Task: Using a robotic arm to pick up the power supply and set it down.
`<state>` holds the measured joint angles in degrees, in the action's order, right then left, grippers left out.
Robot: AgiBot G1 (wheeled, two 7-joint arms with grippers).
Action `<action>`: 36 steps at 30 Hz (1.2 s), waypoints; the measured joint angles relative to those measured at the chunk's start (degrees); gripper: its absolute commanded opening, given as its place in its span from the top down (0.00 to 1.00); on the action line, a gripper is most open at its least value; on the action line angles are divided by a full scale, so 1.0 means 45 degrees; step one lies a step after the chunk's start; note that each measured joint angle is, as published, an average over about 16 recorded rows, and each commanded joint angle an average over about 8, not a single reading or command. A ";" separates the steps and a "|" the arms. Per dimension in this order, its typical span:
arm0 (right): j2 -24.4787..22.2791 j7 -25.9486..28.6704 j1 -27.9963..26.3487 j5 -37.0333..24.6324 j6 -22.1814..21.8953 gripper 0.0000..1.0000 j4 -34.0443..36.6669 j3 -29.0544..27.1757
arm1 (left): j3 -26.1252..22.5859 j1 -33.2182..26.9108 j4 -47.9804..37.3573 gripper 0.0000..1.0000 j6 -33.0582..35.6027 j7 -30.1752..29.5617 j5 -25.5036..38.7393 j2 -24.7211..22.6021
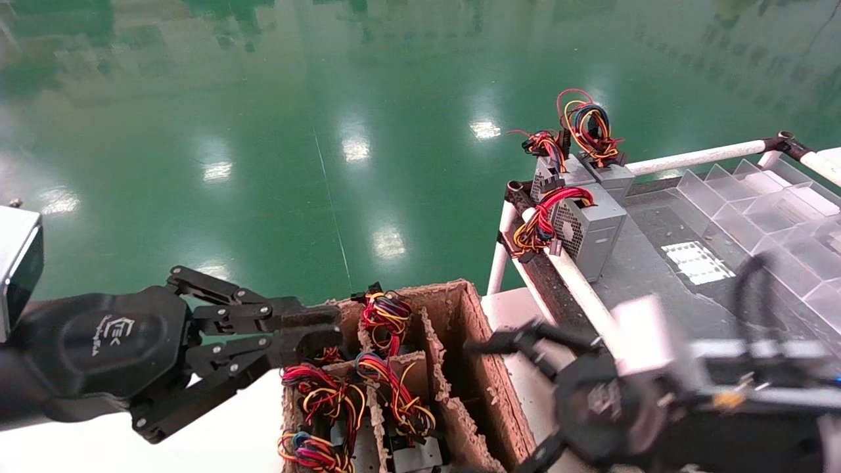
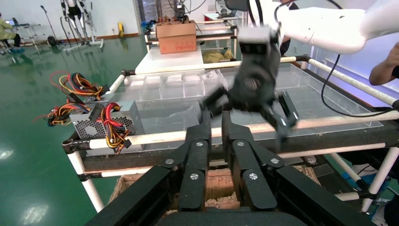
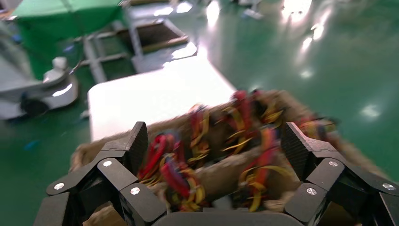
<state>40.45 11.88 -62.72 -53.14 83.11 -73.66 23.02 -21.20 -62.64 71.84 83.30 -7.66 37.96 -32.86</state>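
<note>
Spreading right fingers (image 3: 297, 146) above crated power supply (image 3: 254, 176)

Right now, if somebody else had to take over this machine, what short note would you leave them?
Left gripper: shut, empty, at the left edge of the cardboard box.
Right gripper: open, empty, aimed at the wire bundles in the box; it looks mid-move.
Power supplies: several stand in the box's slots, wires up.
Three more power supplies already stand at the corner of the rack table.
Done: nothing is gripped yet this round.
Left: probably close the right gripper on one unit, lift it and set it down on the rack.
</note>
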 measured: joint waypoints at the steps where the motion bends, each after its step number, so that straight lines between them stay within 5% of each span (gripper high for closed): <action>1: 0.0082 0.0034 -0.0030 -0.0107 0.0041 0.00 -0.0021 0.0103 | 0.0000 0.0000 0.0000 1.00 0.0000 0.0000 0.0000 0.0000; 12: 0.0758 0.0144 -0.0157 -0.0942 0.0204 0.00 -0.0255 0.0819 | 0.0001 0.0003 -0.0002 0.95 -0.0004 0.0001 -0.0002 0.0001; 20: 0.1803 0.0271 -0.0293 -0.1826 0.0000 0.00 -0.0378 0.1527 | 0.0001 0.0003 -0.0003 0.00 -0.0005 0.0001 -0.0003 0.0002; 36: 0.4140 0.0824 -0.1470 -0.3690 0.0266 0.00 0.0287 0.3150 | 0.0000 0.0002 -0.0004 0.00 -0.0005 0.0002 -0.0003 0.0002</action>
<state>59.08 15.59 -69.34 -69.75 84.31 -72.37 37.20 -21.20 -62.63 71.82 83.28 -7.65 37.95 -32.85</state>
